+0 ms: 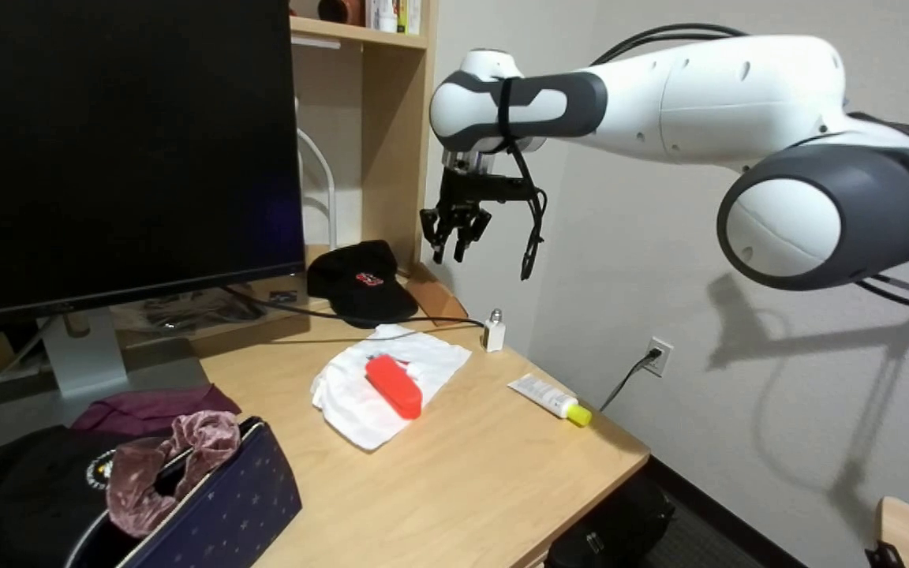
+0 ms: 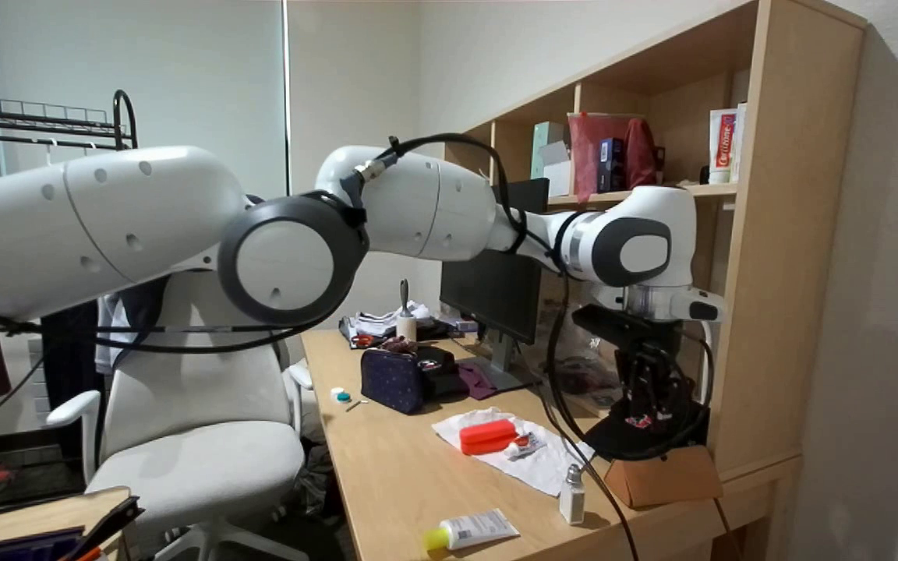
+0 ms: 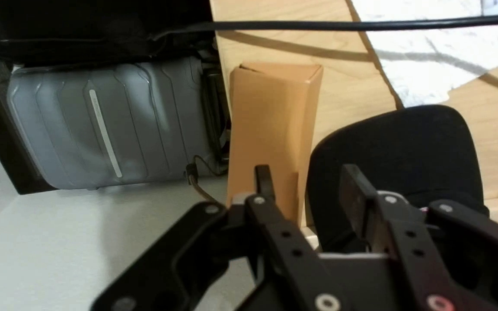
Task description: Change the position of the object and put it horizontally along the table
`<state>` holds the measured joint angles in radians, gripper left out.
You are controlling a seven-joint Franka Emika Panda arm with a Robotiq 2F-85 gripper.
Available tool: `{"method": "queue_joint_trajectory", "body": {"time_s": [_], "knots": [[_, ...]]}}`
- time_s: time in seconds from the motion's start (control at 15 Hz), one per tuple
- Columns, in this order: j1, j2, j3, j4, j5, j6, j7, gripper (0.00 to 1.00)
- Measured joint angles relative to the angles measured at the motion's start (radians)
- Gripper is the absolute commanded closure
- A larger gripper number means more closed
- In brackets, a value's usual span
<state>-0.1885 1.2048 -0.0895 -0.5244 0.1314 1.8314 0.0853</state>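
- Claw point(image 1: 448, 255) is hanging in the air over the far end of the table point(image 1: 454, 489), pointing down. Jaws are standing apart, gap between them showing in the wrist view.
- Arm point(image 1: 723, 102) is reaching in from the right in an exterior view.
- Task's thing: table is lying below the claw, carrying the items. Can't tell which item the task is calling "the object".
- In the wrist view, brown box point(image 3: 270, 121) is lying along the table's edge, black cap point(image 3: 396, 147) sitting just right of it.
- Black cable point(image 3: 301, 26) is running over table and white sheet point(image 1: 348, 398), same wrist view.
- In an exterior view, red case point(image 1: 394, 386) is lying on that crumpled sheet. Small white item point(image 2: 523, 448) is lying just beside the case.
- White bottle point(image 1: 494, 335) is standing upright, right of the sheet, far side.
- Yellow-capped tube point(image 1: 545, 397) is lying on its side by the right edge, nearer than the bottle.
- Monitor point(image 1: 123, 150) is standing at left. Dark blue pouch point(image 1: 226, 505) is sitting near left, pink scrunchie point(image 1: 208, 435) resting on top.
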Motion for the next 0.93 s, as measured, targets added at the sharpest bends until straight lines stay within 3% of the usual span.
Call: {"method": "queue_joint_trajectory", "body": {"time_s": [0.13,0.33,0.6,0.93], "knots": [[-0.010,-0.010,0.006,0.000,0.012,-0.003,0.000,0.23],[-0.023,-0.012,0.025,0.000,0.031,-0.038,0.000,0.03],[-0.020,-0.006,0.039,0.000,0.035,-0.104,0.000,0.00],[-0.014,0.021,0.035,-0.001,0.033,-0.109,0.002,0.00]]}}
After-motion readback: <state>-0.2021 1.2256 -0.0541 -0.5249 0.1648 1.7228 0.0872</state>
